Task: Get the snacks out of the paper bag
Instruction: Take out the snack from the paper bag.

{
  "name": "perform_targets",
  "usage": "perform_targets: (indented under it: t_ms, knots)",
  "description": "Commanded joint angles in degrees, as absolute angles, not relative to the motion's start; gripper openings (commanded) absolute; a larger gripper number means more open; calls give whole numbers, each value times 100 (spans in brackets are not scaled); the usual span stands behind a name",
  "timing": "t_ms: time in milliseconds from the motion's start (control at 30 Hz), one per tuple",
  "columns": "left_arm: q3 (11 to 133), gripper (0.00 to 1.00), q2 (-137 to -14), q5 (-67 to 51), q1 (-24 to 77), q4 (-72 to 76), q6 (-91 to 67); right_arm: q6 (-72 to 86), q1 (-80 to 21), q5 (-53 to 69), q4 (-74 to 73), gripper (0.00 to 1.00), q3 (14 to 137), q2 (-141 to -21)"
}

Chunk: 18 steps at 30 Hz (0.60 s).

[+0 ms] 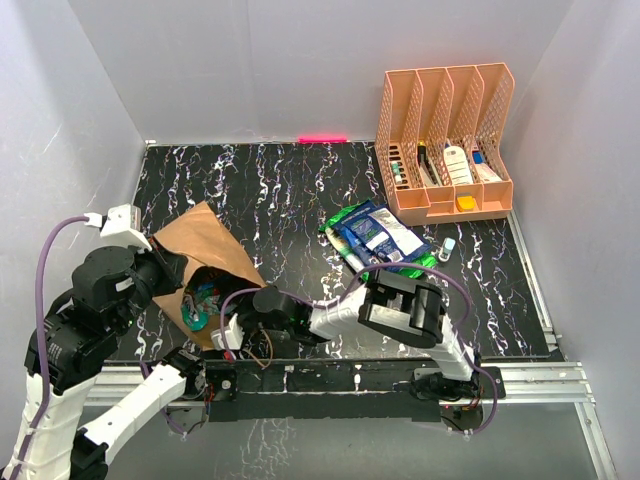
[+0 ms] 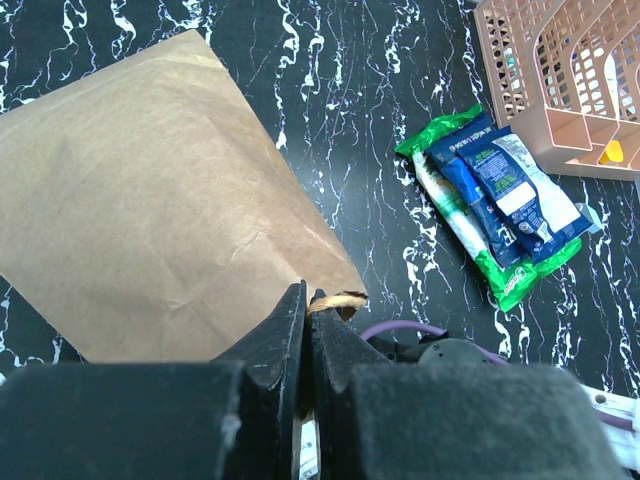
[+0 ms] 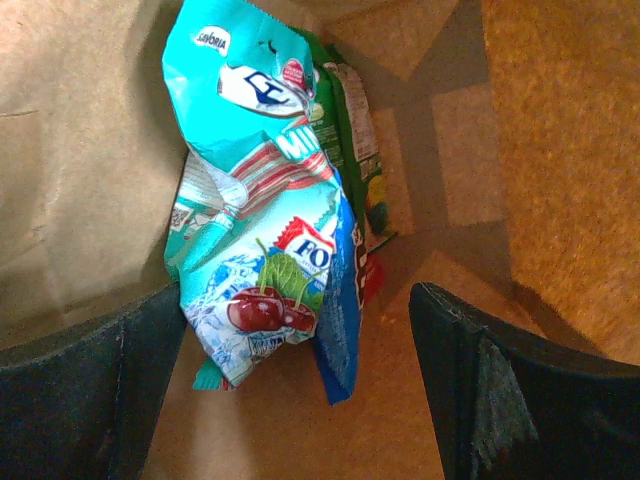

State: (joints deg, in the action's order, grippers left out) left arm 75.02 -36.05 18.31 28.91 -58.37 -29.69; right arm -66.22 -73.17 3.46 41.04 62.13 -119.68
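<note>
While the fingers of the right gripper (image 3: 290,325) stand wide apart inside the paper bag (image 2: 150,200), a teal snack packet (image 3: 255,200) lies between them, close against one finger. The left gripper (image 2: 305,312) is clamped tight on the bag's near rim.

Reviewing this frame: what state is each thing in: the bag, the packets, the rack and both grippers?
paper bag: lying on its side, mouth open toward the near edge.
left gripper: shut on the bag's rim.
right gripper: open, inside the bag.
teal packet: in the bag, between the open jaws, not gripped.
large green packet: out, flat on the table.
dark blue packet: out, lying on the green one.
file rack: upright, bottles in its slots.
</note>
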Motion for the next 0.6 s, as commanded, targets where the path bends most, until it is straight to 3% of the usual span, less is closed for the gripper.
perform_targets:
  t_ms: [0, 300, 433, 567]
  knots:
    - [7675, 0, -3564, 1705, 2905, -5787, -3009, -7116, -7291, 541, 3973, 96, 6872, -12296]
    - [7730, 0, -3604, 1664, 2905, -5760, -3015, -7479, -7291, 504, 3332, 95, 7809, -12988]
    - [7679, 0, -3599, 1657, 2909, -5726, -3010, -7490, -7291, 363, 3318, 85, 7984, -13175]
    - [7643, 0, -3587, 1654, 2906, -5722, -3032, -7491, -7315, 283, 3667, 68, 7711, -13016]
